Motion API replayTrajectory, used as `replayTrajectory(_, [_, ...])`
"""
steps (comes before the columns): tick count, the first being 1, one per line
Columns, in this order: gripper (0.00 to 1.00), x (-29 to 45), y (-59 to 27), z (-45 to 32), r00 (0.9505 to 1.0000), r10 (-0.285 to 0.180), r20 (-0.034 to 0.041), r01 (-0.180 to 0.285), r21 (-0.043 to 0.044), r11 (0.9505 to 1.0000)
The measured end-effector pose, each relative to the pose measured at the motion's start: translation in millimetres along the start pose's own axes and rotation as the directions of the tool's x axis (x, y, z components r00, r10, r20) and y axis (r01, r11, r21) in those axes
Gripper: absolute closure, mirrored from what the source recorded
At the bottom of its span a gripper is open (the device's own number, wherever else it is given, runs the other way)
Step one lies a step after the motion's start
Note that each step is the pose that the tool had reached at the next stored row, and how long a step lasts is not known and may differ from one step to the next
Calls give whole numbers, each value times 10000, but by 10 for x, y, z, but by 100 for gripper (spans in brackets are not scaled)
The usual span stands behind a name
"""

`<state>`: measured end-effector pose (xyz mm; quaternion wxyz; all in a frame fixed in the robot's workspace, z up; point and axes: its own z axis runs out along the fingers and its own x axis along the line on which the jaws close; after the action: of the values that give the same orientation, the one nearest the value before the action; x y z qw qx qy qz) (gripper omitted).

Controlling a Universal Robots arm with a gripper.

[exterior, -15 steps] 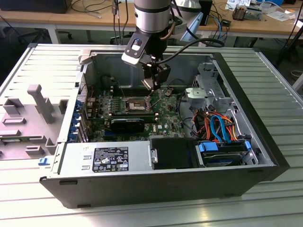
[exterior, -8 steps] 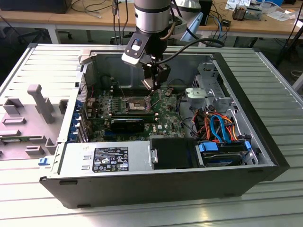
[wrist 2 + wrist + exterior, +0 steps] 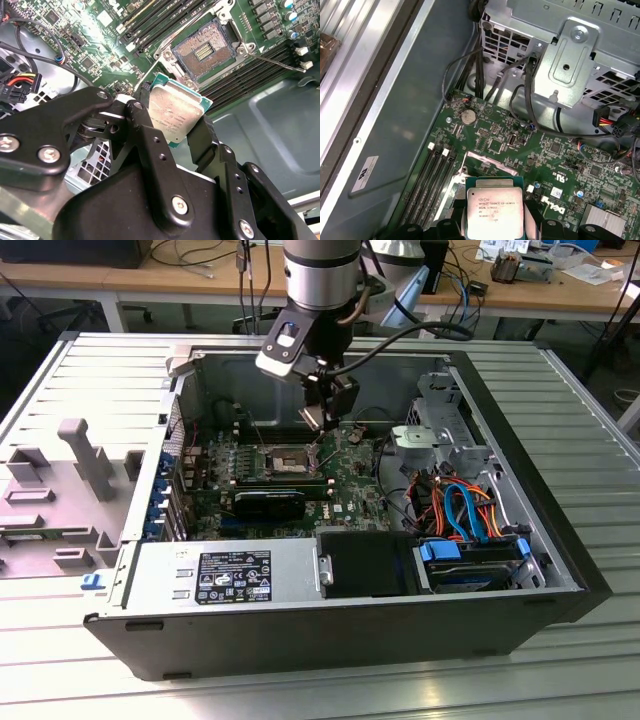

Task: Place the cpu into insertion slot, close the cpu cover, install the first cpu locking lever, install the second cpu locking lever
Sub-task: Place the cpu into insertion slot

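My gripper (image 3: 321,426) hangs inside the open computer case, shut on the cpu (image 3: 175,112). The cpu is a flat square chip with a dull silver top and a green edge, pinched at two opposite sides by the black fingers (image 3: 145,125). In the first wrist view the cpu (image 3: 495,210) sits above the green board. The insertion slot (image 3: 204,50) lies open just beyond the chip, showing its pin field and shiny rim, with nothing in it. In the exterior view the insertion slot (image 3: 286,457) is below and slightly to the left of the gripper. A thin lever rod (image 3: 277,62) sticks out from one socket corner. I cannot tell the cpu cover apart from the socket's frame.
Long black memory slots (image 3: 240,75) flank the socket. A black block (image 3: 270,502) lies on the board in front of it. A grey power supply (image 3: 230,575), a metal drive cage (image 3: 440,430) and coloured cables (image 3: 460,505) crowd the case. A grey fixture (image 3: 85,455) stands outside on the exterior view's left.
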<state>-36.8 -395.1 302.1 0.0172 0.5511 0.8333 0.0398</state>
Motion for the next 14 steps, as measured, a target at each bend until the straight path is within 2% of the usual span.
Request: replayTrajectory(14, [46,0,0,6,9992,393,35,-393,-6,9992])
